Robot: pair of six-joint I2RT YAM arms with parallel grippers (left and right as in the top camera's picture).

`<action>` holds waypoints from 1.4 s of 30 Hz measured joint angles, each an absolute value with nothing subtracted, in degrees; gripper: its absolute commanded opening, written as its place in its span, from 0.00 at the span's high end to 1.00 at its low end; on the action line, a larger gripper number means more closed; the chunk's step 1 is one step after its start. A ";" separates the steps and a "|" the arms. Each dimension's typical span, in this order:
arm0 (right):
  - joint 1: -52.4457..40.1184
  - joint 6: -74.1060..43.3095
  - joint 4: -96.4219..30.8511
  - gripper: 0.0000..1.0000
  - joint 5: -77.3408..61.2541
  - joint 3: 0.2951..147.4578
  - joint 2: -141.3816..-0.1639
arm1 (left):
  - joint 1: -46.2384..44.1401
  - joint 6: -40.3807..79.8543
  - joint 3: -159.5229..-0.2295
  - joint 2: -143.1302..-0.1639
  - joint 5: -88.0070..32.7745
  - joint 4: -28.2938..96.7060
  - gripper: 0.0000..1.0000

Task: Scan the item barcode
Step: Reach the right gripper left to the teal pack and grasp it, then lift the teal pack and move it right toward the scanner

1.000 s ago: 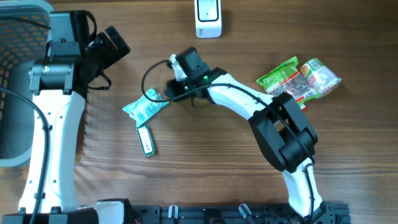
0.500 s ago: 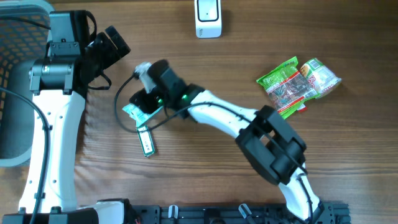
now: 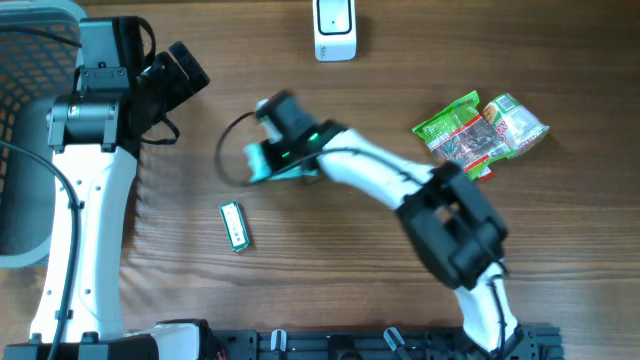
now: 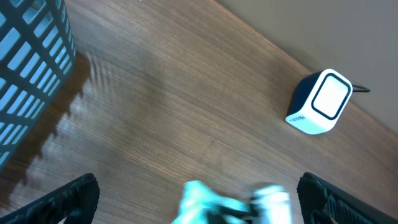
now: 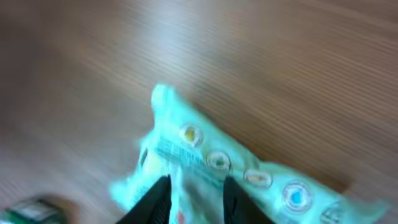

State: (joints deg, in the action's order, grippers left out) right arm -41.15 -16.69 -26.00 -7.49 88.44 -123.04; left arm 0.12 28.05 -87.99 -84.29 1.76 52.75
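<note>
At the far left edge a blue-grey plastic basket (image 3: 22,150) sits on the wooden bench (image 3: 330,260), with the left arm beside it. The left pincer (image 3: 183,72) hangs above the bench near the basket's upper corner. Its jaws are spread as wide as they go and nothing is between them; in its wrist view the two dark fingers sit at opposite lower corners of the frame. Further right and lower, a small green-and-white stick pack (image 3: 233,224) lies flat on the bench by itself. Just above and to the right of it is the teal packet (image 5: 217,162), the item to be scanned, left of the bench's middle. The right pincer (image 5: 194,202) has closed onto it, with one dark finger on each side of the crinkled film. Motion blur in both the overhead and wrist views hides whether the packet is clear of the wood. A black cable (image 3: 228,152) loops out to the left of this pincer. The white scanner (image 3: 334,28) stands at the top edge, well apart from the packet. Far right, a pair of green snack bags (image 3: 480,130) lie touching each other.
</note>
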 measured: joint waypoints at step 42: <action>-28.71 4.86 -37.41 0.66 -18.28 87.81 -123.83 | 0.12 28.05 -87.99 -84.29 1.76 52.73 0.00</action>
State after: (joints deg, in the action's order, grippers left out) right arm -28.71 4.86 -37.41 -18.28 87.81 -123.83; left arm 0.12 28.05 -87.99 -84.29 1.76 52.73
